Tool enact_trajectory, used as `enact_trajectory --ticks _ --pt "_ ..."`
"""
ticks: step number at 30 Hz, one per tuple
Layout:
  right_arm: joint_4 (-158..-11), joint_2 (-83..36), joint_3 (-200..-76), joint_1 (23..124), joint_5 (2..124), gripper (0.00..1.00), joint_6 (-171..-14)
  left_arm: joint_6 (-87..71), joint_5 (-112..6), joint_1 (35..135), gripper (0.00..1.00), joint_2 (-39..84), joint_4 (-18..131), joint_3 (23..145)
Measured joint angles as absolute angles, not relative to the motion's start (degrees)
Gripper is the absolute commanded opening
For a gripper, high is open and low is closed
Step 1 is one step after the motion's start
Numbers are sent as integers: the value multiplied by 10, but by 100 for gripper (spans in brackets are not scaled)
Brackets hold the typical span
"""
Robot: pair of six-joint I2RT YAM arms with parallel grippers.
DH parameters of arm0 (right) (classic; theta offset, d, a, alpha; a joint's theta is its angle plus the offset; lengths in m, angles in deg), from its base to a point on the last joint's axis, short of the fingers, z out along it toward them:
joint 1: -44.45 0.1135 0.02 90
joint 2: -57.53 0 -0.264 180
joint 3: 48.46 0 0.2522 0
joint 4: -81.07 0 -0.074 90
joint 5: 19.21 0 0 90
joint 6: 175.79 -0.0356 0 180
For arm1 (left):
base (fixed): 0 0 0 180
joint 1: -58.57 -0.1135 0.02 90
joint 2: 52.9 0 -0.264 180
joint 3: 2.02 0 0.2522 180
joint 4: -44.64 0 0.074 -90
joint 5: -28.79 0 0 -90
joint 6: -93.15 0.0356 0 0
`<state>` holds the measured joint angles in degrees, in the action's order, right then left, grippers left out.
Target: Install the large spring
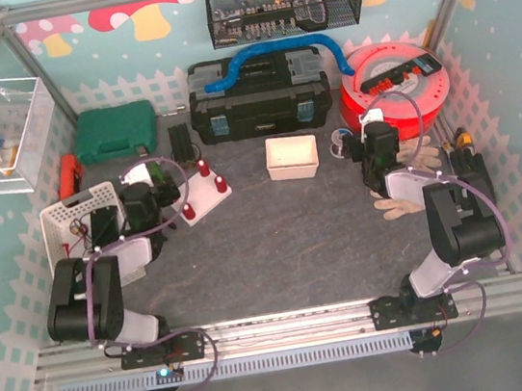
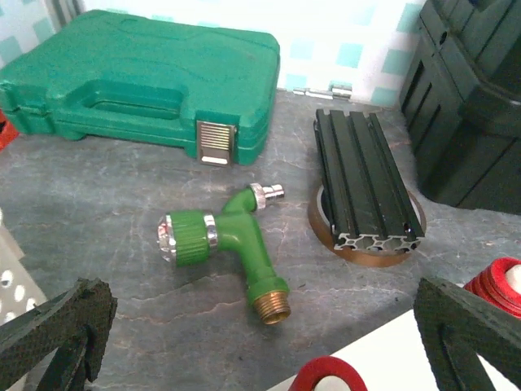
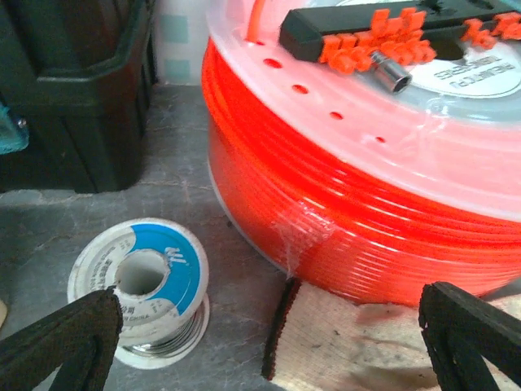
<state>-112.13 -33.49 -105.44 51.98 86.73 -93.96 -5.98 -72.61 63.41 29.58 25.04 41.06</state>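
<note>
No large spring shows clearly in any view. A white board (image 1: 205, 196) with three red pegs (image 1: 221, 183) lies left of centre; its corner (image 2: 391, 350) and two pegs (image 2: 330, 375) show in the left wrist view. My left gripper (image 1: 166, 180) hovers over the board's far-left edge. It is wide open and empty (image 2: 264, 342), facing a green hose nozzle (image 2: 228, 248). My right gripper (image 1: 370, 138) is wide open and empty (image 3: 269, 342), beside the orange tubing reel (image 3: 366, 163), over a glove (image 3: 366, 342).
A white basket (image 1: 69, 215) with small parts sits at the left. A green case (image 1: 116, 131), black extrusion (image 2: 366, 183), black toolbox (image 1: 259, 94), white box (image 1: 292, 157), solder spool (image 3: 142, 289) and reel (image 1: 400, 88) line the back.
</note>
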Motion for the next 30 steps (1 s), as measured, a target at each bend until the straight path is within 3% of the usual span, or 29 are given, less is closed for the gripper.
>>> enact_trajectory --ticks 12,18,23,30 --pt "-1144 -333 -1039 493 738 99 -901 -21 -648 612 99 348 76 346" --pt "-1111 -326 -1029 493 740 99 -895 -14 -631 612 99 341 16 311" --pt "-1188 -275 -897 491 744 99 -895 -11 -626 612 99 339 -104 233" --pt "-1310 -290 -867 459 749 99 -874 -13 -643 612 99 342 -133 235"
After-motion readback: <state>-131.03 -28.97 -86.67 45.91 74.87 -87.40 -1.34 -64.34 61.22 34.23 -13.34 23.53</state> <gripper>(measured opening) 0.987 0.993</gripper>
